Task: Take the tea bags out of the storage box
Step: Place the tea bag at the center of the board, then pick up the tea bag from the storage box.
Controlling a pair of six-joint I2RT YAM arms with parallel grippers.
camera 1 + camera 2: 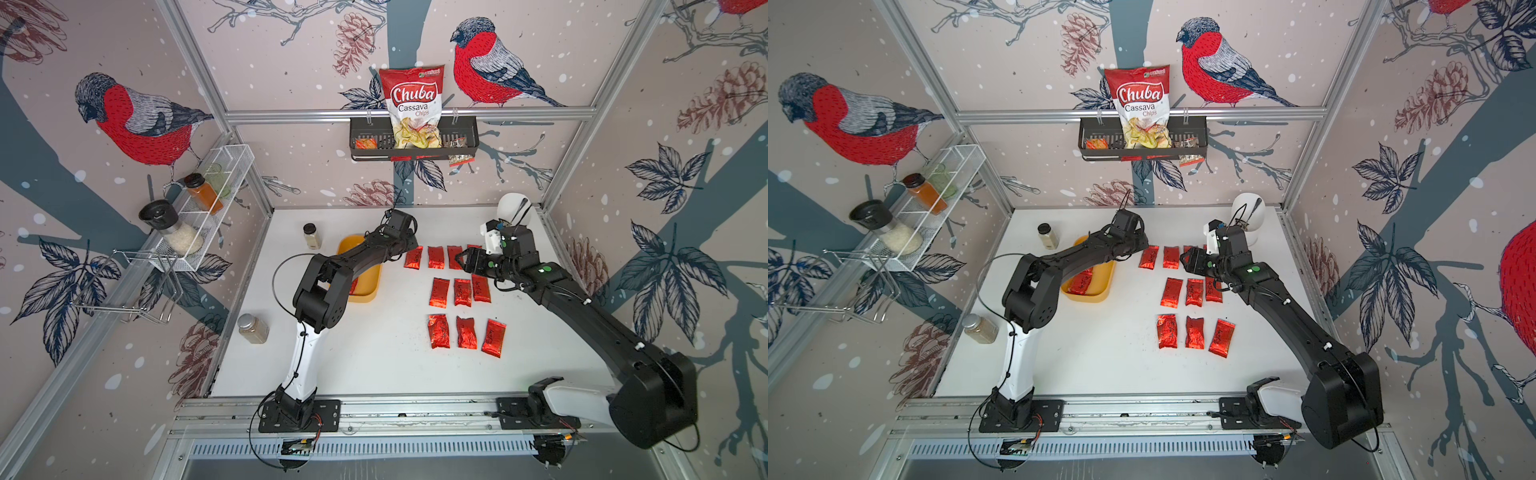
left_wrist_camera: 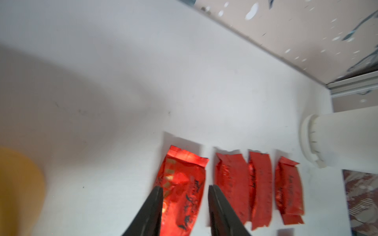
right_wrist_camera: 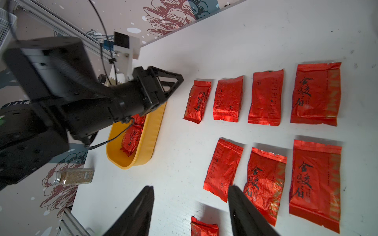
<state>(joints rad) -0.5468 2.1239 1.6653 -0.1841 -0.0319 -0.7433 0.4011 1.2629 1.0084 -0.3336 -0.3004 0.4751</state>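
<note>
1. On the left, the yellow storage box sat on the white bench. Two tea bags seemed to lie inside it, so we thought the job was not done.
2. The left tool hung between the box and the rows. Its fingers stood apart and pinched nothing. One tea bag lay flat on the bench under it, at the left end of the far row.
3. Ten tea bags lay in three neat rows with gaps. We guessed this was so none hid another.
4. On the right, the right tool hung over the far row's right end, wide open and empty.
</note>
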